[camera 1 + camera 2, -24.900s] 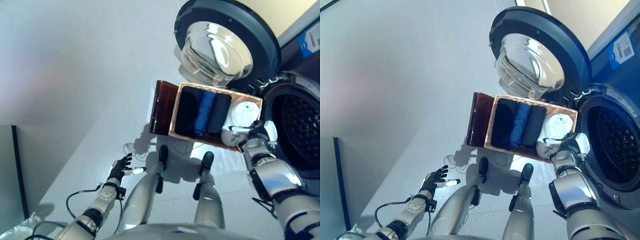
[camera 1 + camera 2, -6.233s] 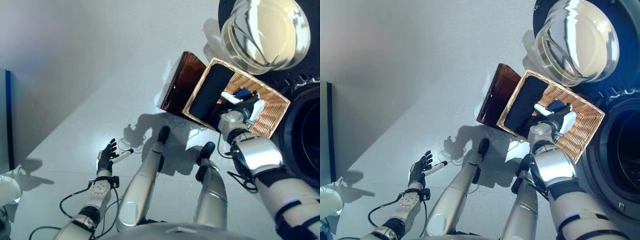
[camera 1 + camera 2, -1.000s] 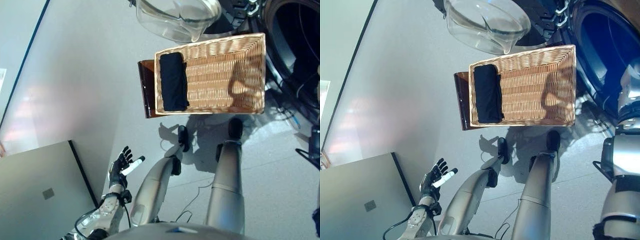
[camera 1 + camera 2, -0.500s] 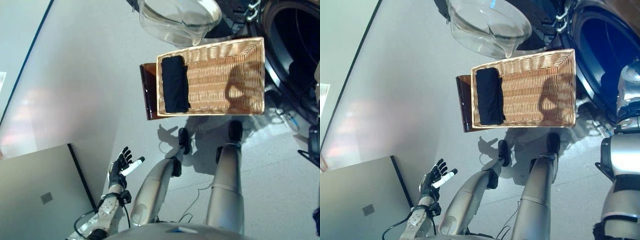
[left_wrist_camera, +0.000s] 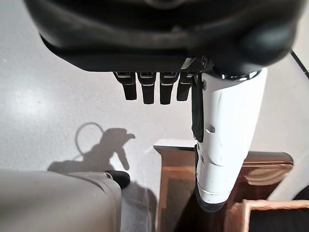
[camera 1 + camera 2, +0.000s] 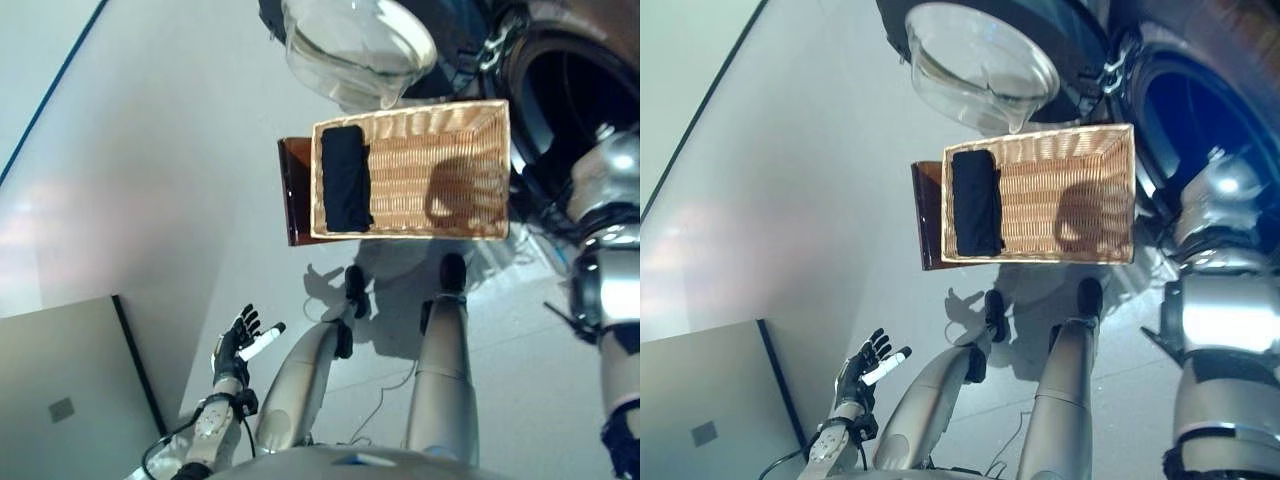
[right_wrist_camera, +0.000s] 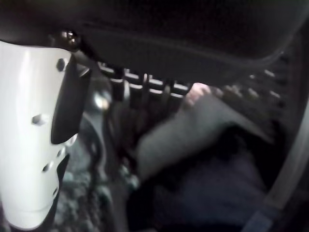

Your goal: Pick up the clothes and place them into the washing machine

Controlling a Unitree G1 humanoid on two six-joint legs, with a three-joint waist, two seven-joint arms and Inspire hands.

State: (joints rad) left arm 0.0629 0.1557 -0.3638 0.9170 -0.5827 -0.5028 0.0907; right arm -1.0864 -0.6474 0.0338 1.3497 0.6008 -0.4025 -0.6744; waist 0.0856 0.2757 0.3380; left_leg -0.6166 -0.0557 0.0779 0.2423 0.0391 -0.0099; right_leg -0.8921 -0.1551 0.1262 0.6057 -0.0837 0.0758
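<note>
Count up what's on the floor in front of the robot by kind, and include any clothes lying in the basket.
Wicker basket: 1
Black folded garment, at the basket's left end: 1
Brown stand beside the basket: 1
Washing machine, door open: 1
Total: 4

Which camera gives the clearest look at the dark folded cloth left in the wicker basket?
The right eye view: the dark folded cloth lies whole at the left end of the wicker basket. The left eye view shows it equally. The left wrist view catches only a corner; the right wrist view shows none.
</note>
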